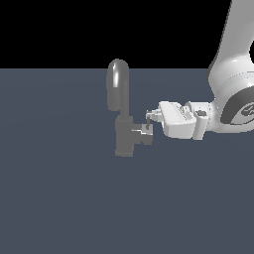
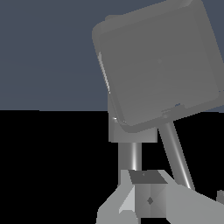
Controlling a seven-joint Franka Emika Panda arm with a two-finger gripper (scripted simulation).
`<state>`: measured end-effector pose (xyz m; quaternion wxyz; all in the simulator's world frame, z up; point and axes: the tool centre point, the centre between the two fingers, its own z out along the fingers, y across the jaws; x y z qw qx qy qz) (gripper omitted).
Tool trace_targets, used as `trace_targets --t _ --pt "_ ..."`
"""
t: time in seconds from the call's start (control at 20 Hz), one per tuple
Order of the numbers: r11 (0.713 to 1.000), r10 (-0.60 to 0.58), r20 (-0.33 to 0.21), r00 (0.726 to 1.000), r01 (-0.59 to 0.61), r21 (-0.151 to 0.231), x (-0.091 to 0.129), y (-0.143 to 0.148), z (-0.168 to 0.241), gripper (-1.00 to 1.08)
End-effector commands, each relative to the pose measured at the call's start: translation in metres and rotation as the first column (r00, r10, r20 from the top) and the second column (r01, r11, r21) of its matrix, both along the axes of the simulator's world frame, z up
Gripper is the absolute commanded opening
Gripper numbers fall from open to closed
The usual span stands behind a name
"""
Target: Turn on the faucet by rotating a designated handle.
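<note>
The grey faucet (image 1: 124, 140) stands upright on the floor with its tall arched spout (image 1: 118, 82) on top. The handle (image 1: 145, 134) is the short side stub facing the exterior view's right, with a thin upright lever tab (image 1: 148, 120). My gripper (image 1: 150, 117) reaches in level from the exterior view's right, its tips right at the tab's upper end, with no gap showing between the fingers. In the wrist view the stub's end fills the frame as a big grey face (image 2: 157, 65), the thin tab (image 2: 177, 153) runs from it toward my fingers (image 2: 127, 205), and my gripper (image 2: 148, 201) looks shut.
The flat dark blue-grey floor (image 1: 59, 198) spreads all around the faucet. My white arm (image 1: 233, 94) comes in from the upper right of the exterior view.
</note>
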<state>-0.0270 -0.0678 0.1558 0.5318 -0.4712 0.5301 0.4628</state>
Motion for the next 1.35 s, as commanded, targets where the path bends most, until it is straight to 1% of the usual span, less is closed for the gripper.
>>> trace_targets --t 0.0,0.6,0.65,0.7,1.25,1.3 --pt "1.000 0.000 -0.002 1.000 0.000 0.001 -0.004 0.000 -0.002 -1.00" --pt "1.000 0.005 -0.011 1.000 -0.005 0.007 -0.055 0.007 -0.028 -1.00" --pt "1.000 0.005 -0.011 1.000 -0.005 0.007 -0.055 0.007 -0.028 -1.00" --pt "1.000 0.003 0.025 1.000 -0.003 -0.001 -0.040 0.005 -0.012 -1.00" --pt "1.000 0.006 -0.011 1.000 -0.006 0.007 -0.068 0.008 -0.079 -1.00" --pt "1.000 0.006 -0.011 1.000 -0.006 0.007 -0.068 0.008 -0.079 -1.00"
